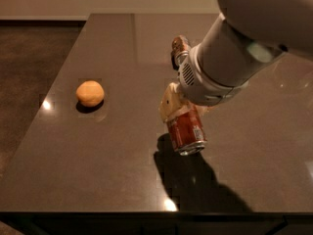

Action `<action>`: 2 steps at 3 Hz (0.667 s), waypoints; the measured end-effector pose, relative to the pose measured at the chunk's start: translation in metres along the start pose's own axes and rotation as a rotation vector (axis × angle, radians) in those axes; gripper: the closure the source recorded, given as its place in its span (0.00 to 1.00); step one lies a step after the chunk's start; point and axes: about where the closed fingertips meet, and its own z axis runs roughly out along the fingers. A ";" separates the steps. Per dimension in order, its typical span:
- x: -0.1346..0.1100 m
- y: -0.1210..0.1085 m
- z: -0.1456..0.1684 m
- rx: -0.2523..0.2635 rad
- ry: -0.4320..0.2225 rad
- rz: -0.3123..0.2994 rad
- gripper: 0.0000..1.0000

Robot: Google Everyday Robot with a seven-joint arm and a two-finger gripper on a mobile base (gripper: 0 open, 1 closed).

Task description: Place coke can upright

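The coke can (187,131) is red with a white label patch and a silver end. It hangs tilted, silver end down and toward the camera, lifted just above the dark table (112,48), with its shadow below it. My gripper (180,112) is shut on the can's upper part. A cream-coloured finger (168,103) shows on the can's left side. The big white arm comes in from the upper right and hides the other finger.
An orange (90,93) lies on the table at the left, well apart from the can. The table's front edge runs along the bottom of the view and its left edge drops to a dark floor.
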 end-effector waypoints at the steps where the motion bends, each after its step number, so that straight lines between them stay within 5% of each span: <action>1: -0.019 -0.012 -0.004 -0.070 -0.081 -0.061 1.00; 2: -0.031 -0.021 -0.008 -0.129 -0.193 -0.118 1.00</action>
